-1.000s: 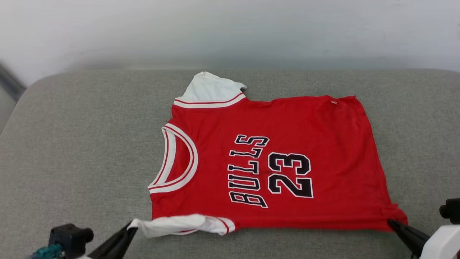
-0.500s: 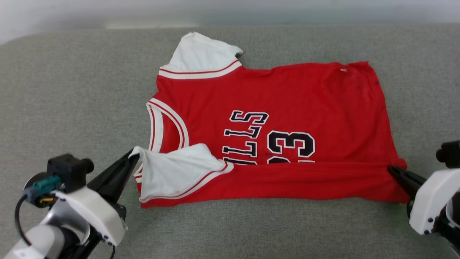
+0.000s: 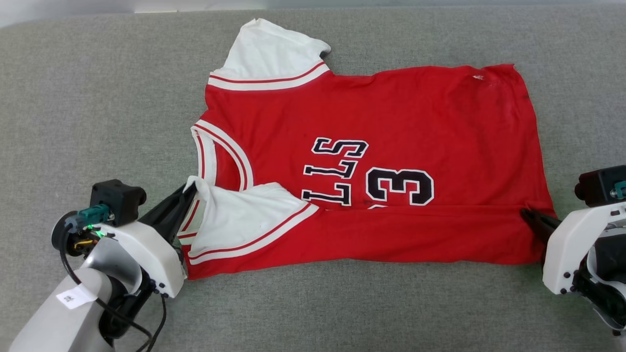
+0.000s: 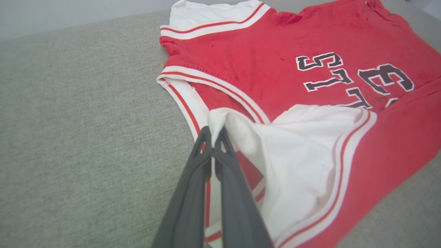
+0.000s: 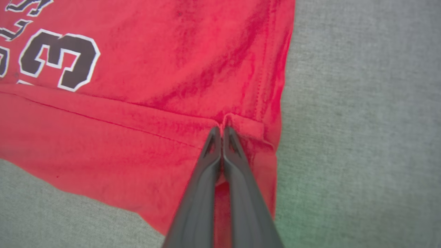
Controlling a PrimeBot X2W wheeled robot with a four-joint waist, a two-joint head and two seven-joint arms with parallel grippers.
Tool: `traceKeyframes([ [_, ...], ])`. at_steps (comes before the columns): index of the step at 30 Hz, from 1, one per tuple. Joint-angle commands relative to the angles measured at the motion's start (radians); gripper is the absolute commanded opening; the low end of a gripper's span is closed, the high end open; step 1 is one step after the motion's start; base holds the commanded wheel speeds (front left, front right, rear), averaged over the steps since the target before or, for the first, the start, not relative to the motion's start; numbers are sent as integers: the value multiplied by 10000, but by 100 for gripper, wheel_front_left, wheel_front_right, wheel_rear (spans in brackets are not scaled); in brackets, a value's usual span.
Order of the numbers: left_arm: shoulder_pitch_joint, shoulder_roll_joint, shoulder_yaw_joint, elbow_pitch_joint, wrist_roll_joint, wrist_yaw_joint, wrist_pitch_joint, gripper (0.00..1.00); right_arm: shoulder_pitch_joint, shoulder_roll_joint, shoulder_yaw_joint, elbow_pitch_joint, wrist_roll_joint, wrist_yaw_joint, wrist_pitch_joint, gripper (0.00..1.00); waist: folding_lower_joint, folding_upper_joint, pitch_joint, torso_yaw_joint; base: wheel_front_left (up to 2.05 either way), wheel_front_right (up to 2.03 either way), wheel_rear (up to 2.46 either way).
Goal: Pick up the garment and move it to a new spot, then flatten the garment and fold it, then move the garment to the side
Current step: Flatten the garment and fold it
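The garment (image 3: pixel 391 122), a red jersey with white sleeves and black lettering, lies on the grey cushion with its collar to the left. Its near long edge is folded up over the body, covering part of the lettering and number. My left gripper (image 3: pixel 188 191) is shut on the tip of the near white sleeve (image 4: pixel 303 162), lifted over the collar trim; in the left wrist view the left gripper (image 4: pixel 213 132) pinches that white cloth. My right gripper (image 3: pixel 527 214) is shut on the folded red hem corner, and the right wrist view shows the right gripper (image 5: pixel 220 130) pinching it.
The grey fabric cushion (image 3: pixel 98 98) stretches wide around the jersey, with bare room to the left, in front and to the right (image 5: pixel 361 103). A pale wall strip runs along the top edge. The far white sleeve (image 3: pixel 269 49) lies flat near the back.
Both grippers have carried the near edge of the garment away from me over its body, widening the fold and hiding more lettering. The head camera has tilted down.
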Motion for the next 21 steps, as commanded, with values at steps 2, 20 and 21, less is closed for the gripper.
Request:
traceKeyframes([
  [2,-222,-260,-38,632,80,47,-262,93,-227,63,101,258,-223,-8,-263,47,-2,0,-76,-12,0,0,0],
  [20,1290,-415,333,512,-215,1837,-68,100,736,485,-276,-290,-1417,-8,527,100,-2,0,-1557,-62,0,0,0],
  [21,1499,-372,367,255,-264,2069,134,100,862,659,-440,-432,-1536,-8,716,100,-2,0,-1600,-78,0,0,0],
])
